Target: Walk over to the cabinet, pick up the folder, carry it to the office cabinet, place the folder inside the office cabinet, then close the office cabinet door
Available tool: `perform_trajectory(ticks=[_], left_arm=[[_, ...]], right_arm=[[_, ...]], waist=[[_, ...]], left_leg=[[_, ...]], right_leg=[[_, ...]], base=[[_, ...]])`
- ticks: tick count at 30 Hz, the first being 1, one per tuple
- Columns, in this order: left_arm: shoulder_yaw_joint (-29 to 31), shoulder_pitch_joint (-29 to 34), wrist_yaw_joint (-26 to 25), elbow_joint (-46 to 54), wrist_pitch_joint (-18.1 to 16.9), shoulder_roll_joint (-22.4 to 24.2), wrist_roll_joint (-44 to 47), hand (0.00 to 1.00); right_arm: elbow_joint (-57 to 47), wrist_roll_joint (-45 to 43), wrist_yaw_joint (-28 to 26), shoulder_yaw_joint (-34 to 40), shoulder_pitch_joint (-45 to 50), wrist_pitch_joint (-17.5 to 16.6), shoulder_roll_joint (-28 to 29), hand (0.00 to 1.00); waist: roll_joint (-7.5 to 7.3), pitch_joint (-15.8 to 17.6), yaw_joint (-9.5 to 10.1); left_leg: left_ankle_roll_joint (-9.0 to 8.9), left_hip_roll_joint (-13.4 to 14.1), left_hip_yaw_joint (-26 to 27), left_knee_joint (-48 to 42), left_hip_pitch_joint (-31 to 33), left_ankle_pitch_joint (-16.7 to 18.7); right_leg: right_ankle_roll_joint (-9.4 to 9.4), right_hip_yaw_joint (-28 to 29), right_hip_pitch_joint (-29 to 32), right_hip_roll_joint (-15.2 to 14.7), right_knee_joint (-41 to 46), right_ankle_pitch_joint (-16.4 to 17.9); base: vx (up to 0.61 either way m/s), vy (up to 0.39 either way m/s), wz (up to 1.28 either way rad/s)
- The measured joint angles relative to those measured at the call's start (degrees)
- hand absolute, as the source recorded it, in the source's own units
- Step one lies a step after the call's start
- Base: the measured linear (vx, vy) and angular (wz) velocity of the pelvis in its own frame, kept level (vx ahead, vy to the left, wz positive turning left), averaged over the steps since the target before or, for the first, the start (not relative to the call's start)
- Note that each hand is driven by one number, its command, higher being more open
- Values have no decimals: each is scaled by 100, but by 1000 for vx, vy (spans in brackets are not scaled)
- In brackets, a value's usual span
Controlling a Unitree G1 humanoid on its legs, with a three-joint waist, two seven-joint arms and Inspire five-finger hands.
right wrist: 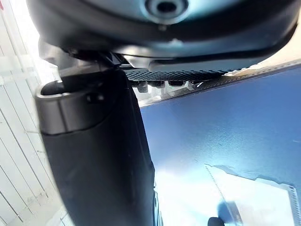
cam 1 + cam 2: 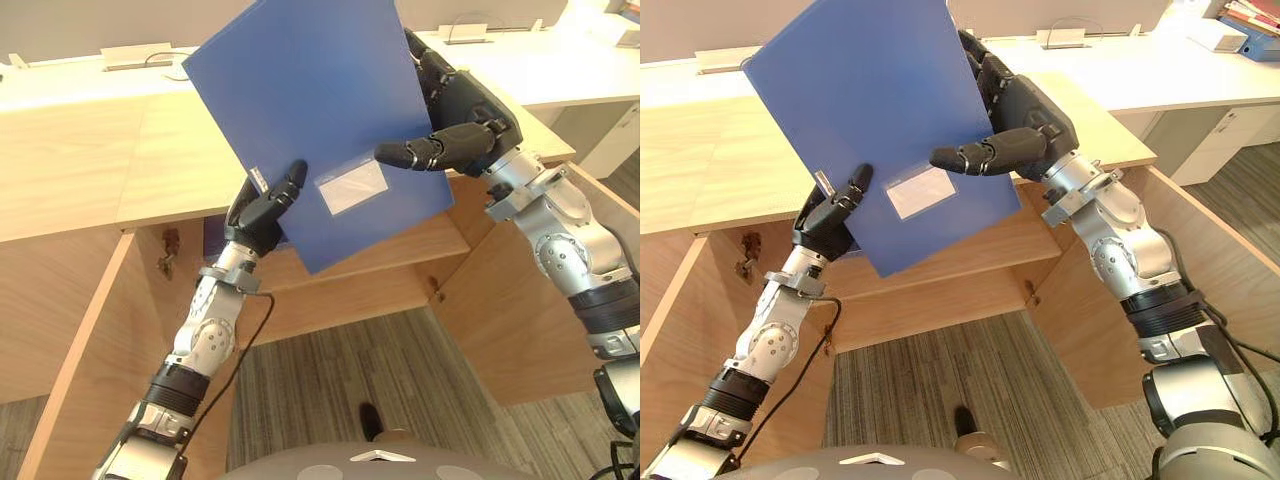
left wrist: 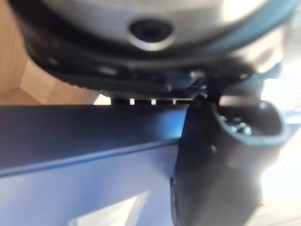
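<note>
A blue folder (image 2: pixel 300 90) with a clear label pocket is held up, tilted, above the open wooden office cabinet (image 2: pixel 400 270). My left hand (image 2: pixel 262 210) pinches its lower left edge, thumb on the front face. On the folder's right edge my right hand (image 2: pixel 460 135) grips it, thumb across the front and fingers behind. The left wrist view shows the folder (image 3: pixel 70 160) under my thumb (image 3: pixel 221 165). The folder's face (image 1: pixel 225 141) lies beside my thumb (image 1: pixel 99 155) in the right wrist view.
The cabinet's two doors (image 2: pixel 540 310) stand swung open on either side, with a shelf (image 2: pixel 940 260) inside below the folder. A wooden top (image 2: pixel 90 160) runs left. White desks (image 2: pixel 560 60) lie behind. Grey carpet (image 2: pixel 330 390) is in front.
</note>
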State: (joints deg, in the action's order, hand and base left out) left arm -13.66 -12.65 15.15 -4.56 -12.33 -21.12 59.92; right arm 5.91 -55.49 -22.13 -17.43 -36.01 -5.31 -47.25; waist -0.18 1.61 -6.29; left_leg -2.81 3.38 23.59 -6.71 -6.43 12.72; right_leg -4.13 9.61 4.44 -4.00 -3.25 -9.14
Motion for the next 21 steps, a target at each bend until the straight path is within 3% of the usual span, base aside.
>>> perform_trajectory(ticks=[1,2,13,17,18,21], left_arm=[[0,-52,0,-2,0,-74,-2,0],[-3,-87,1,-5,0,-134,-4,0],[-350,-107,209,-20,-23,-479,124,0],[-356,-107,292,-188,-22,-845,128,0],[-367,-106,387,-289,-5,-900,120,100],[-527,-104,395,-294,27,-935,252,100]], right_arm=[[94,0,-1,-91,-65,12,-11,100],[170,3,-1,-184,-143,45,-22,0],[292,-109,11,-1041,-452,163,-362,0],[294,-284,10,-1581,-437,476,-447,0],[294,-410,8,-1665,-361,596,-451,0],[297,-577,8,-1690,-224,609,-442,0]], waist=[[-20,-3,0],[-29,-3,-1],[-65,-11,140],[-88,-6,140],[-96,-6,155],[-105,-7,165]], left_leg=[[3,-6,-2,-5,6,-2],[4,-7,-2,-10,7,-2],[-4,50,-8,-49,17,1],[-19,86,-53,-107,41,9],[-20,93,-72,-118,52,8],[-21,98,-152,-144,102,7]], right_leg=[[-1,-2,1,-8,0,0],[0,-4,1,-10,-1,0],[-1,-45,-60,-2,-113,-2],[-1,-152,-88,11,-116,-1],[-1,-169,-92,12,-119,-1],[-1,-249,-95,14,-119,-1]], base=[[-60,-37,0],[-57,-40,0],[-30,-43,-1],[-40,-50,5],[-43,-44,8],[-38,-40,15]])
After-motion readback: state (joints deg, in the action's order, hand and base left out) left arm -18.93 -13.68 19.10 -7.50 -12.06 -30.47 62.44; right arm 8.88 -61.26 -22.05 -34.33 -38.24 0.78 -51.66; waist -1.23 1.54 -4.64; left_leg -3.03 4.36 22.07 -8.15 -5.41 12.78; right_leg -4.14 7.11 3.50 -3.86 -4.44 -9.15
